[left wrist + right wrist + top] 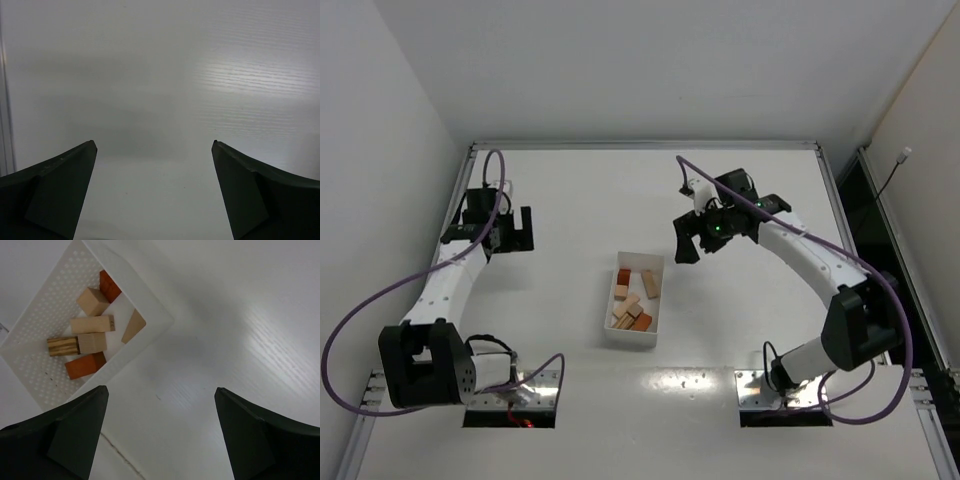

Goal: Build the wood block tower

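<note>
Well, from above I am holding my left gripper (pixel 520 232) spread wide and empty over the left side of the table (pixel 580 200), well apart from everything else. My right gripper (pixel 692 240) is hanging released too, grasping nothing, just right of the white tray (pixel 628 338) that is sitting in the middle between my arms. The wood blocks (pixel 632 300) are lying inside that tray (tan ones and reddish-brown ones, a loose jumble). Through my left wrist I am seeing only my two dark fingers (pixel 60 192) parted over bare white tabletop. Through my right wrist my fingers (pixel 75 435) are standing wide apart above the table, and the perforated tray is showing at the upper left with the blocks lying in it, clear of my fingertips.
</note>
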Controlling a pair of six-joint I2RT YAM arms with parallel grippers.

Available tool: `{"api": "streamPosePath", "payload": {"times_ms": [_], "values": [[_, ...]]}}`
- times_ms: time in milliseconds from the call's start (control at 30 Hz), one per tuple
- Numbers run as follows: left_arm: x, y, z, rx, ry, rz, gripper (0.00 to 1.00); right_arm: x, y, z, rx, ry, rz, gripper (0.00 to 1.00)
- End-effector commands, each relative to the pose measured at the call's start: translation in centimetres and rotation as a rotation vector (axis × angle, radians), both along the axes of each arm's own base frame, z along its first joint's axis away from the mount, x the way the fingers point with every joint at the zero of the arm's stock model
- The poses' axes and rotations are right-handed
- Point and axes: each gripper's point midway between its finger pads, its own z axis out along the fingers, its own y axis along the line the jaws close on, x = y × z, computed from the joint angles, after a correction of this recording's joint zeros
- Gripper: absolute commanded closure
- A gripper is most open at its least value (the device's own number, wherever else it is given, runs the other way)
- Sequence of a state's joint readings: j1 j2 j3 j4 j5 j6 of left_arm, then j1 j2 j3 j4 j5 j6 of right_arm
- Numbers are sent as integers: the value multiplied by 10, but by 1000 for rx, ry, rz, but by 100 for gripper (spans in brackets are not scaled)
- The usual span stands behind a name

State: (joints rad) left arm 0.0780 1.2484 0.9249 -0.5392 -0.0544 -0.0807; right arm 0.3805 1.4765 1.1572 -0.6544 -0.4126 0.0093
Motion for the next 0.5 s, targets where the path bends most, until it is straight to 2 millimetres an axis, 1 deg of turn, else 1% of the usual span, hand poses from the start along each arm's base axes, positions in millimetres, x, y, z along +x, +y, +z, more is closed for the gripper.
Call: {"api": "streamPosePath", "payload": {"times_ms": [0,33,67,100,133,167,200,233,300,333,367,400,433,467], "values": [[-8,22,16,52,-49,87,0,-16,21,-4,32,75,-52,15],[-11,24,15,60,-48,94,0,-22,29,-2,52,94,-33,15],[-15,25,13,68,-44,102,0,-36,41,0,77,118,-2,15],[-17,26,12,75,-42,94,0,-42,46,5,92,116,24,15],[-20,27,13,83,-46,101,0,-48,50,2,93,129,44,17],[-24,30,7,88,-29,103,0,-54,52,6,97,131,50,17],[-24,32,10,98,-37,111,0,-65,56,-1,93,158,77,17],[-25,34,10,105,-36,117,0,-68,58,2,101,157,79,17],[-25,36,10,117,-35,129,0,-80,58,-11,96,213,67,17],[-24,40,14,131,-42,142,0,-86,59,-15,91,234,66,17],[-25,41,15,138,-42,148,0,-90,54,-26,70,256,39,17],[-25,41,15,132,-44,155,0,-91,51,-30,60,281,-1,19],[-22,43,17,139,-46,161,0,-91,44,-41,18,299,-41,21],[-22,43,17,139,-46,161,0,-91,39,-45,3,318,-76,21]]}}
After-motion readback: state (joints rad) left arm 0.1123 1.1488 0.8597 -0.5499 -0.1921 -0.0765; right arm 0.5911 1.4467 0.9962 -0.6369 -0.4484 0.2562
